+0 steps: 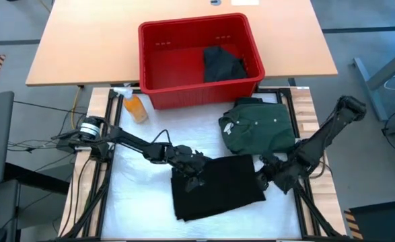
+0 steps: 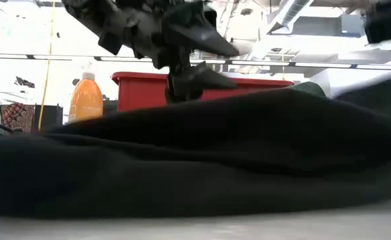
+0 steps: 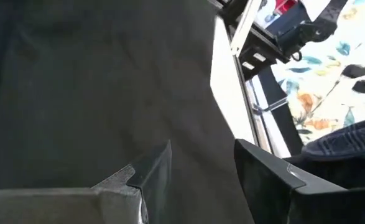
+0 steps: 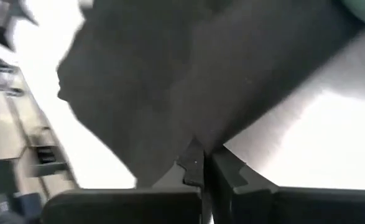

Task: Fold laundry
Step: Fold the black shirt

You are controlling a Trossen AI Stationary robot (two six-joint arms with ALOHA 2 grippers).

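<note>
Black garment: I see a black cloth (image 1: pixel 217 187) lying folded in a rough rectangle on the white pad, near the front middle of the tabletop; in the low view it fills the foreground as a low dark mound (image 2: pixel 202 160).
Green shirt: a dark green collared shirt (image 1: pixel 261 126) sits folded just behind the black one, toward the right, its front edge touching or overlapping the black cloth.
Garment in bin: one more dark garment (image 1: pixel 223 64) lies crumpled in the right half of the red bin (image 1: pixel 167 57).
Left gripper: my left gripper (image 1: pixel 192 173) is down at the black cloth's left rear edge, the arm stretched low across the pad from the left; its jaws stand spread over the fabric (image 3: pixel 194 168).
Right gripper: my right gripper (image 1: pixel 263 176) is at the cloth's right edge, the arm reaching in from the right rear; its jaws are pressed together, pinching the black cloth's edge (image 4: pixel 202 163).
Surface: white pad (image 1: pixel 140 202) on a wooden tabletop (image 1: pixel 321 188) with black frame rails.
Other items: an orange bottle (image 1: pixel 134 105) stands just left of the bin.
Room: a second light wooden table (image 1: pixel 89 33) lies behind.
</note>
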